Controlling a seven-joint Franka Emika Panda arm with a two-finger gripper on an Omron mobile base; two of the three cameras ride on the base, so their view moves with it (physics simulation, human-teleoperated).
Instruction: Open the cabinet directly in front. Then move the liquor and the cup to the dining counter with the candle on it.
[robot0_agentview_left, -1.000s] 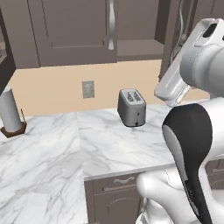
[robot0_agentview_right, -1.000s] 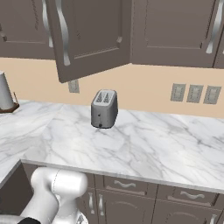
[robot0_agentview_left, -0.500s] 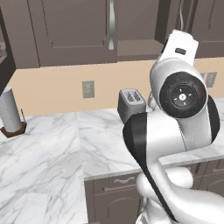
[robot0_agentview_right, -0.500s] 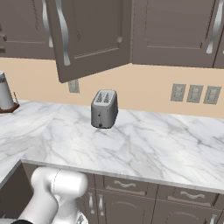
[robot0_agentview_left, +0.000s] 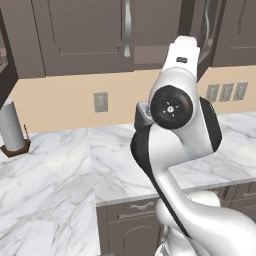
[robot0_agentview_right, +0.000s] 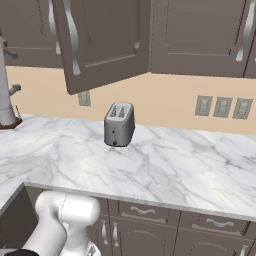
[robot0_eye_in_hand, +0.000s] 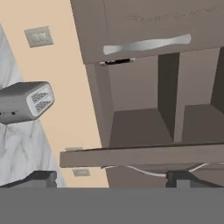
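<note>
The cabinet (robot0_eye_in_hand: 140, 127) stands open in the rolled hand view, and the dark shelves that show inside are bare but for a dark bottle, likely the liquor, partly hidden by the closed door. One door (robot0_eye_in_hand: 144, 155) is swung out and seen edge-on just beyond my fingertips (robot0_eye_in_hand: 42, 177). The other door (robot0_eye_in_hand: 146, 26) keeps its silver handle along the top of the picture. My gripper (robot0_eye_in_hand: 111, 179) is open and holds nothing, a short way in front of the opening. In the right base view the open door (robot0_agentview_right: 100, 45) hangs out over the worktop. The cup and the dining counter are out of view.
A grey toaster (robot0_agentview_right: 119, 124) stands on the marble worktop (robot0_agentview_right: 165, 165) against the beige wall. A paper-towel holder (robot0_agentview_left: 12, 128) sits at the far left. My white arm (robot0_agentview_left: 172, 107) rises mid-picture in the left base view and covers most of the toaster. Drawer fronts run below the worktop.
My arm has swung from the right edge of the left base view to its middle, now covering the toaster. The cabinet door and the open gripper are unchanged.
</note>
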